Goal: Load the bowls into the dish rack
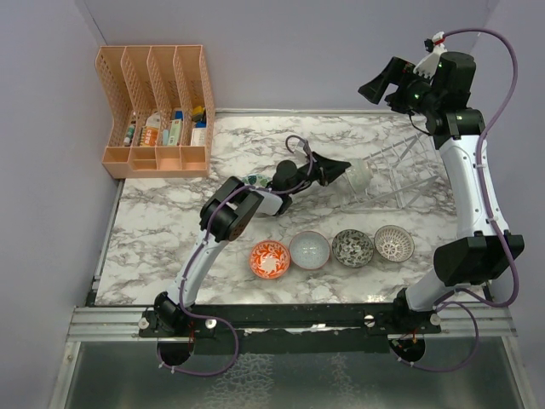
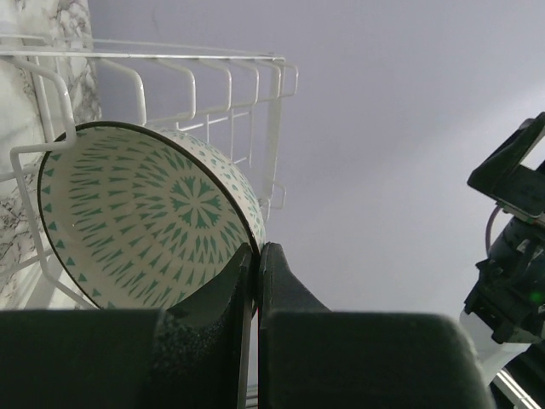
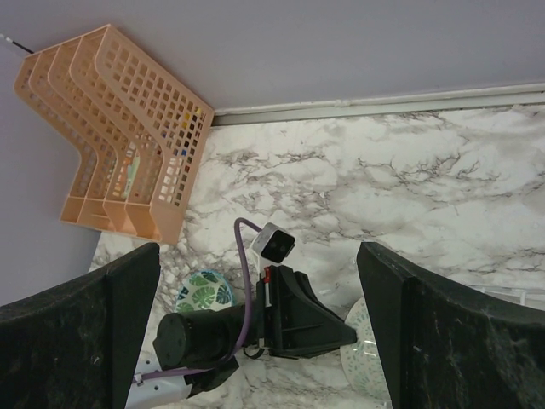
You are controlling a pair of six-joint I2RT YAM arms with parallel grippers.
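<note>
Bowls number six on the marble bench (image 1: pixel 170 221), and one of them, the pale green bowl (image 2: pixel 145 221), is at the dish rack (image 1: pixel 400 175). It stands on edge at the rack end facing the left arm, its patterned inside turned towards the left wrist camera. One of the rack's thin pale end ribs crosses in front of its rim. Whether the rack already carries its weight I cannot tell.

The left claw (image 2: pixel 257 256) is pinched narrow on that bowl's rim, one finger inside and one outside. The right claw (image 3: pixel 255 247) is spread wide with nothing in it, and hangs high above the rack's far side.

Four bowls lie in a row between the rack and the arm bases, all upright and close together. Farthest from the rack is the red-orange bowl (image 1: pixel 270 259), then the light blue-grey bowl (image 1: pixel 309 250). Next comes the dark grey speckled bowl (image 1: pixel 352 248), and the pink-white lattice bowl (image 1: pixel 393 243) lies nearest under the rack.

The green-leaf bowl (image 3: pixel 204 290) sits away from the rack on the left arm's side, partly hidden by that arm. An orange organizer (image 1: pixel 157 111) stands well apart from the rack, in the far corner on the same side.
</note>
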